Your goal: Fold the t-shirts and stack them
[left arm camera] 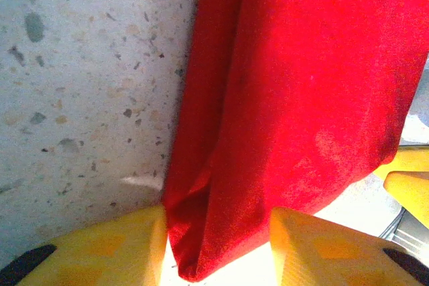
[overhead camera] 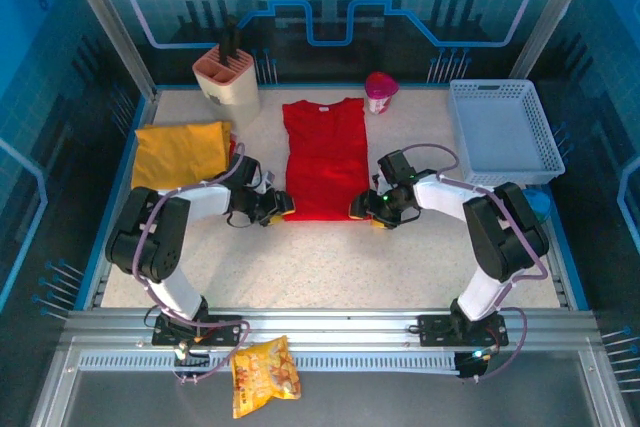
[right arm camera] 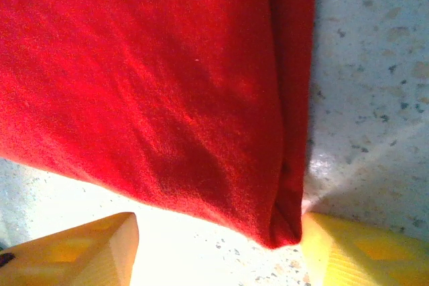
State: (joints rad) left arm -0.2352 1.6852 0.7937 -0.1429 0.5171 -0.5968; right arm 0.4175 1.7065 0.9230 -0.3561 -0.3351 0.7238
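Observation:
The red t-shirt (overhead camera: 325, 157) lies flat in the middle of the table, sleeves folded in, a long narrow strip with its neck at the far end. A mustard yellow t-shirt (overhead camera: 180, 152) rests folded at the far left. My left gripper (overhead camera: 272, 209) is down at the red shirt's near left corner. In the left wrist view that corner (left arm camera: 221, 219) sits between the yellow fingers (left arm camera: 114, 246) of my left gripper (left arm camera: 218, 226), which stand apart. My right gripper (overhead camera: 365, 209) is at the near right corner (right arm camera: 285, 226). There my right gripper (right arm camera: 218, 232) stands wide open, the corner beside its right finger (right arm camera: 362, 252).
A white lattice basket (overhead camera: 500, 85) stands at the right edge. A beige holder (overhead camera: 228, 77) and a pink cup (overhead camera: 380, 92) are at the back. A yellow-orange snack bag (overhead camera: 265, 377) lies on the front rail. Speckled table (overhead camera: 330, 257) spreads in front of the shirt.

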